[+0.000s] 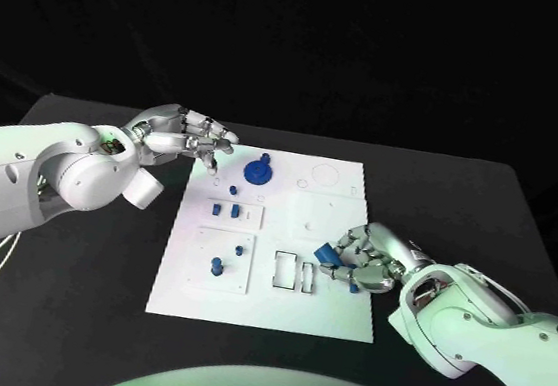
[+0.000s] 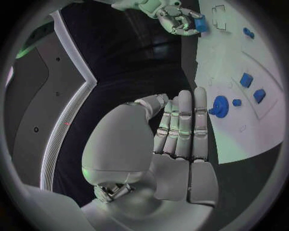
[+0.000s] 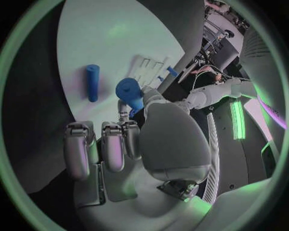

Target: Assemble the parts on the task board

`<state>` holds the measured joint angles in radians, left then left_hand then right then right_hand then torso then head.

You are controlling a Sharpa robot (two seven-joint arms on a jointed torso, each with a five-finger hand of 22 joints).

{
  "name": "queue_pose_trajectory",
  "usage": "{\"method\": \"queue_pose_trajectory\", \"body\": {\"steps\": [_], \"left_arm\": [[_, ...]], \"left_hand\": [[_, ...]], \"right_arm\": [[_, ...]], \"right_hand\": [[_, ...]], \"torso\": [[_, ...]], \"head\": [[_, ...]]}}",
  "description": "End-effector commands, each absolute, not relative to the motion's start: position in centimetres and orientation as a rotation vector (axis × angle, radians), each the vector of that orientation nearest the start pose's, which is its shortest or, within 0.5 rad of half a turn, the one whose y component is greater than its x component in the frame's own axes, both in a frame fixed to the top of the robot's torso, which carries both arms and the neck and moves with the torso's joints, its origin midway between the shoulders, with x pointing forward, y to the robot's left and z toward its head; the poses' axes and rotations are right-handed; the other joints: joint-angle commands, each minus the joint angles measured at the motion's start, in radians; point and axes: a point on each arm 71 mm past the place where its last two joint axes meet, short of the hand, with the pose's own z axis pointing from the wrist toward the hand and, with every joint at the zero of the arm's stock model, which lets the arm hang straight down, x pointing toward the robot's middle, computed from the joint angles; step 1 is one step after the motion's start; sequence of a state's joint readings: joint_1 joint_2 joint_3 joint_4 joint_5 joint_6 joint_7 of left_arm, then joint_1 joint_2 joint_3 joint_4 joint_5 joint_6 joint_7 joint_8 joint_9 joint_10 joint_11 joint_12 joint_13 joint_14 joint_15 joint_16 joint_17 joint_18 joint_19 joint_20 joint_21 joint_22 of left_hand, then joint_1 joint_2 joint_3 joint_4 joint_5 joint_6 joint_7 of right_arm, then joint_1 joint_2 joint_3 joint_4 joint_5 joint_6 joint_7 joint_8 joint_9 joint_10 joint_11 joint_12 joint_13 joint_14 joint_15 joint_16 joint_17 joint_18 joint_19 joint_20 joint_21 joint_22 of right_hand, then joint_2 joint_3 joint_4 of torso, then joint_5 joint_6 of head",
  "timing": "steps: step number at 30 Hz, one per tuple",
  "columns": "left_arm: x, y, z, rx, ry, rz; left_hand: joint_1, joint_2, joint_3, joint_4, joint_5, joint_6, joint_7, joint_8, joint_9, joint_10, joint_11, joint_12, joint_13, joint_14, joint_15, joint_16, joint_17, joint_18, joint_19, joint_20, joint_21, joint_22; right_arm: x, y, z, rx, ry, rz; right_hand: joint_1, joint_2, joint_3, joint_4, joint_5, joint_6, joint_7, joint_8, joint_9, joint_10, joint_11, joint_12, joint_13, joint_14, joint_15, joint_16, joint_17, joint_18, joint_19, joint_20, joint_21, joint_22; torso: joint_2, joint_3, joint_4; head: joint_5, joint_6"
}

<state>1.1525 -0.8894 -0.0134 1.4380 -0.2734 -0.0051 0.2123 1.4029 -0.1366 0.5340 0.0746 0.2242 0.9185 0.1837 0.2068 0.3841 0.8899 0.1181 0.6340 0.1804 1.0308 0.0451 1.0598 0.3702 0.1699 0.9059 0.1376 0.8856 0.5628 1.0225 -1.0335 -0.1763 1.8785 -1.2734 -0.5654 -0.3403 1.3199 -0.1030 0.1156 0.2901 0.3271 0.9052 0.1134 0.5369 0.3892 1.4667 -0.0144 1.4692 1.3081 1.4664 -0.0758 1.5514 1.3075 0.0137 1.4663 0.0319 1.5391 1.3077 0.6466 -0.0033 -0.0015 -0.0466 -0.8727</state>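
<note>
We see the white task board (image 1: 266,308) lying in the middle of the black table (image 1: 468,201), and we can read no writing or label on it or on the parts. Our right hand (image 1: 360,258) sits at the board's right edge and pinches a blue part (image 1: 328,253) between thumb and fingers; from the right wrist it shows as a round blue piece (image 3: 129,91), with a blue peg (image 3: 92,82) lying flat on the board close by. Our left hand (image 1: 183,136) hovers at the board's upper left corner, fingers apart and holding nothing. A round blue knob (image 1: 260,170) stands on the board just beside it, and smaller blue pieces (image 1: 226,210) sit in recesses down the board's left side.
</note>
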Motion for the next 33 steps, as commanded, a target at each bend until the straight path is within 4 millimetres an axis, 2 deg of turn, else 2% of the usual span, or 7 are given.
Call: {"method": "queue_pose_trajectory", "body": {"steps": [1, 6, 9, 16, 33], "left_arm": [[48.7, 23.6, -20.6, -0.885, 1.793, -1.516], [48.7, 23.6, -20.6, -0.885, 1.792, -1.516], [48.7, 23.6, -20.6, -0.885, 1.793, -1.516], [48.7, 23.6, -20.6, -0.885, 1.794, -1.516], [48.6, 23.6, -20.6, -0.886, 1.796, -1.515]], "left_hand": [[-0.009, 0.0, 0.002, 0.004, 0.006, -0.009, 0.001, -0.004, 0.002, -0.006, -0.001, -0.001, -0.001, 0.003, 0.001, -0.001, 0.002, 0.014, -0.003, 0.005, -0.006, -0.002], [-0.009, 0.0, 0.002, 0.004, 0.006, -0.009, 0.001, -0.004, 0.002, -0.006, -0.001, -0.001, -0.001, 0.003, 0.001, -0.001, 0.002, 0.014, -0.003, 0.005, -0.006, -0.002], [-0.01, 0.001, 0.002, 0.005, 0.006, -0.009, 0.001, -0.004, 0.002, -0.007, -0.001, -0.001, -0.001, 0.003, 0.001, -0.001, 0.002, 0.014, -0.003, 0.005, -0.007, -0.002], [-0.01, 0.001, 0.002, 0.005, 0.006, -0.009, 0.001, -0.004, 0.002, -0.007, -0.001, -0.001, -0.001, 0.003, 0.001, -0.001, 0.002, 0.014, -0.003, 0.005, -0.007, -0.002], [-0.011, 0.001, 0.002, 0.006, 0.006, -0.009, 0.001, -0.004, 0.003, -0.007, 0.0, -0.001, -0.001, 0.003, 0.001, -0.002, 0.003, 0.014, -0.003, 0.005, -0.007, -0.002]], "right_arm": [[35.7, -20.4, -26.2, 0.331, 1.872, 0.731], [35.5, -19.6, -26.2, 0.32, 1.905, 0.753], [35.3, -19.0, -26.4, 0.302, 1.949, 0.758], [35.2, -17.8, -27.0, 0.256, 2.033, 0.754], [35.9, -16.6, -27.8, 0.302, 2.07, 0.719]], "right_hand": [[-0.001, 0.018, 0.011, 0.002, 0.004, 0.071, -0.06, 0.024, 0.006, 0.028, -0.005, 0.006, 0.138, 0.096, -0.007, 0.005, 0.227, -0.008, 0.098, -0.008, 0.008, 0.254], [-0.008, 0.015, 0.014, 0.002, 0.004, 0.071, -0.06, 0.024, 0.005, 0.029, -0.006, 0.006, 0.139, 0.096, -0.007, 0.005, 0.227, -0.008, 0.098, -0.009, 0.007, 0.254], [-0.031, 0.008, 0.02, 0.003, 0.003, 0.072, -0.058, 0.022, 0.004, 0.029, -0.005, 0.005, 0.139, 0.096, -0.007, 0.004, 0.225, -0.008, 0.098, -0.009, 0.006, 0.254], [-0.086, -0.007, 0.029, 0.003, 0.002, 0.074, -0.056, 0.022, 0.002, 0.026, -0.002, -0.003, 0.133, 0.095, -0.005, 0.002, 0.221, -0.006, 0.096, -0.008, -0.002, 0.251], [-0.165, -0.022, 0.031, 0.004, 0.001, 0.078, -0.055, 0.029, 0.003, 0.026, -0.001, -0.006, 0.135, 0.095, -0.004, 0.002, 0.22, -0.006, 0.095, -0.006, -0.004, 0.251]], "torso": [[0.002, 0.001, -0.0002], [0.002, 0.0009, 0.0006], [0.003, -0.0002, 0.0006], [0.004, 0.0002, 0.0016], [0.004, -0.0006, 0.0007]], "head": [[0.002, 0.0], [0.002, 0.0], [0.002, 0.0], [0.003, 0.0], [0.006, 0.0]]}}
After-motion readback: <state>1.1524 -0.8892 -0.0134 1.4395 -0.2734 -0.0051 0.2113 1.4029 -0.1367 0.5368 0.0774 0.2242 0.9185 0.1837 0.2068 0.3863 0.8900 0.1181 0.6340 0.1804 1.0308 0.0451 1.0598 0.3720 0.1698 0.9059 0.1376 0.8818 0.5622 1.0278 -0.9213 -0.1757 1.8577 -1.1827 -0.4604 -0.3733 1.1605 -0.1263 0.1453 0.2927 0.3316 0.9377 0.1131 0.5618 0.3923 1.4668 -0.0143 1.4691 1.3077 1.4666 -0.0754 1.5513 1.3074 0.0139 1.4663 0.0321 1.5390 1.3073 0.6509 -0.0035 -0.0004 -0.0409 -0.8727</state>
